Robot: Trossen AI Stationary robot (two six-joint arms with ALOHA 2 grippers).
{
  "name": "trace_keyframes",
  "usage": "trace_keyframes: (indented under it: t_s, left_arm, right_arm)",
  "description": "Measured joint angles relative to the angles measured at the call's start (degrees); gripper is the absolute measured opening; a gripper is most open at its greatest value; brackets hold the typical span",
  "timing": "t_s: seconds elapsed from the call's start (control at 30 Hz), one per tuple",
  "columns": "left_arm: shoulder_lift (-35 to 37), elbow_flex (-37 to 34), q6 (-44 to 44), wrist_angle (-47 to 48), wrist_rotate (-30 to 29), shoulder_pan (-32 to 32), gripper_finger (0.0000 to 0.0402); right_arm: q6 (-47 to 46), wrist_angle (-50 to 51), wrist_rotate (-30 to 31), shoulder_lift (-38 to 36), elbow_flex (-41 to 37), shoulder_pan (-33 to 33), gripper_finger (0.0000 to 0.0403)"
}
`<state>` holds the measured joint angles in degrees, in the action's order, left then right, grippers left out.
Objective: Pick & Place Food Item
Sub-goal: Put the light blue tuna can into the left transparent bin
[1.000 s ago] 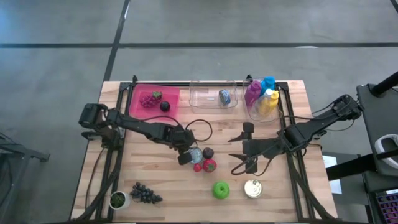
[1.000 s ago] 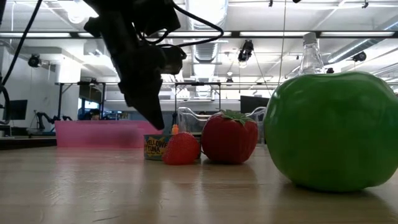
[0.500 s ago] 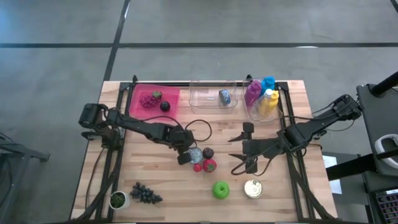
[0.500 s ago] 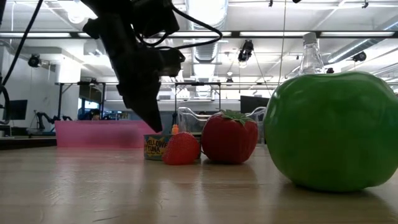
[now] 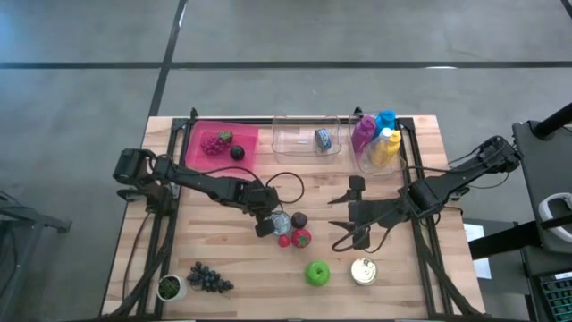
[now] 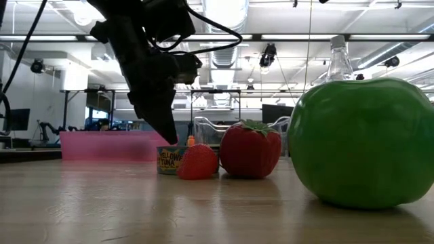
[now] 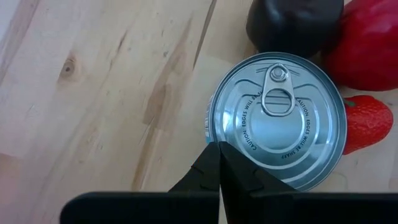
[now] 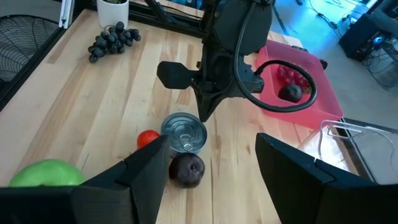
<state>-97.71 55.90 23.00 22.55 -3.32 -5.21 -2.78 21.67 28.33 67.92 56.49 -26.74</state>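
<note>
While the high view shows grapes [image 5: 214, 143] and a plum [image 5: 237, 152] already in the pink tray [image 5: 248, 136], the left gripper [image 5: 265, 225] hangs closed and empty beside the tuna can [image 5: 281, 222] mid-worktop [image 5: 232, 259]. Its wrist view confirms shut jaws at the can's rim, no grasp yet; the right wrist view shows the right gripper [image 8: 208, 163] open, empty, waiting nearby.

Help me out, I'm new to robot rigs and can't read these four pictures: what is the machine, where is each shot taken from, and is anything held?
It is a table with two dark robot arms. One picture looks straight down, one looks level along the tabletop, and two come from cameras on the wrists. The left gripper is shut, tips beside a tuna can, holding nothing. The right gripper waits open mid-table, empty. Near the can lie a plum and two strawberries. Closer to the front are a green apple, another can and dark grapes. At the back stand a pink tray, a clear bin and bottles.
</note>
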Motion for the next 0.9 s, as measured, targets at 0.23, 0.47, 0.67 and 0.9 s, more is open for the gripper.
trace_keyframes:
  t_s: [0.23, 0.47, 0.67, 0.9]
  left_arm:
    - [0.0, 0.0, 0.7, 0.0, 0.2, 0.0, 0.0001]
    - [0.0, 0.0, 1.1, -0.1, 0.2, 0.0, 0.0001]
    - [-1.2, 0.0, 1.3, -0.6, 0.2, 0.0, 0.0001]
    - [-1.7, 0.3, 1.1, -0.6, 1.6, 0.7, 0.0001]
  right_arm:
    - [0.0, 0.0, 0.0, 0.0, 0.0, 0.0, 0.0233]
    - [-0.1, 0.0, 0.0, 0.0, 0.0, 0.0, 0.0233]
    - [-0.1, 0.0, 0.0, 0.0, 0.0, 0.0, 0.0233]
    - [0.0, -0.1, 0.0, 0.0, 0.0, 0.0, 0.0233]
